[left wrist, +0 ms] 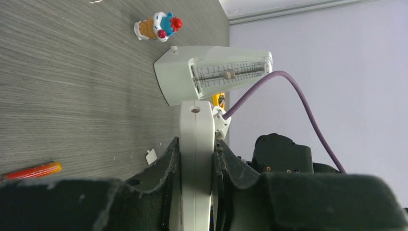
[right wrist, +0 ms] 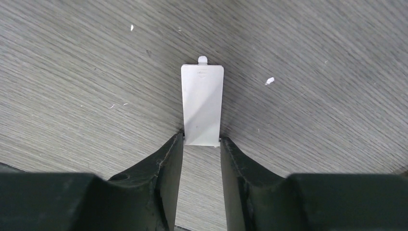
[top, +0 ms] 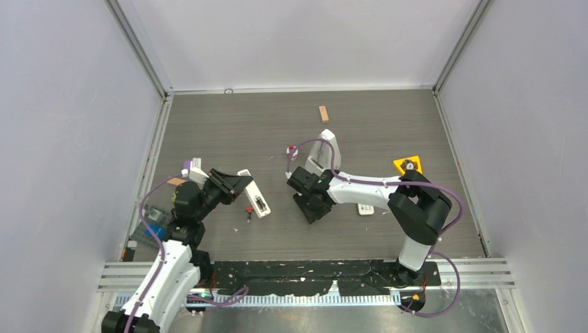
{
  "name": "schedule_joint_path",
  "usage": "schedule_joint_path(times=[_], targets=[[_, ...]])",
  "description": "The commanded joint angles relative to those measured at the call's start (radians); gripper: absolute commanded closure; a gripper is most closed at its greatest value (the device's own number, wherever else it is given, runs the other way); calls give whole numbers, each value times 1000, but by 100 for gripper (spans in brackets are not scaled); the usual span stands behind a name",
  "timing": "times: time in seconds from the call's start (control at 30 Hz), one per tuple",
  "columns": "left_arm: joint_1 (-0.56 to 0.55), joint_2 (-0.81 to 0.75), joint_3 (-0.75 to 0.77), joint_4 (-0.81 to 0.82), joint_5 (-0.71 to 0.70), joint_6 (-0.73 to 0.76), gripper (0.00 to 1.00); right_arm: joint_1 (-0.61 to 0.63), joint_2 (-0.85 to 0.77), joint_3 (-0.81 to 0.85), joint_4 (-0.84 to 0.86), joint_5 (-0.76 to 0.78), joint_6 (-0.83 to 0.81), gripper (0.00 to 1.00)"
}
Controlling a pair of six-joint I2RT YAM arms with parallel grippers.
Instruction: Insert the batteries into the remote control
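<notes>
My left gripper (left wrist: 196, 149) is shut on the remote control (left wrist: 196, 126), a long white bar that I see edge-on, sticking out past the fingers. From above, the remote control (top: 256, 198) slants down to the right from that gripper (top: 232, 184). Two batteries (left wrist: 33, 171), one red and one dark, lie on the table; in the top view these batteries sit just left of the remote's tip. The small white cover (right wrist: 202, 103) lies flat on the table. My right gripper (right wrist: 202, 140) has a fingertip against each side of its near end. The right gripper (top: 313, 208) hides the cover from above.
A grey metronome (top: 326, 148) and a small ice-cream toy (top: 292, 150) stand beyond the right gripper. An orange block (top: 323, 114) lies at the back. A yellow triangle (top: 408, 164) and a shorter white remote (top: 365, 209) sit by the right arm. Walls close in the table.
</notes>
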Motion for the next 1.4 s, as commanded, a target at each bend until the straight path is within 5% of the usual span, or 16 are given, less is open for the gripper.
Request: schedule_joint_path(times=[0.0, 0.27, 0.73, 1.37], targets=[[4, 10, 15, 73, 23, 6, 100, -7, 51, -36, 11, -85, 23, 66], [4, 26, 5, 126, 35, 7, 100, -9, -12, -53, 68, -29, 36, 80], [4, 70, 0, 337, 78, 89, 100, 24, -341, 82, 148, -35, 78, 79], [2, 199, -66, 598, -13, -171, 100, 141, -174, 465, -87, 8, 194, 75]])
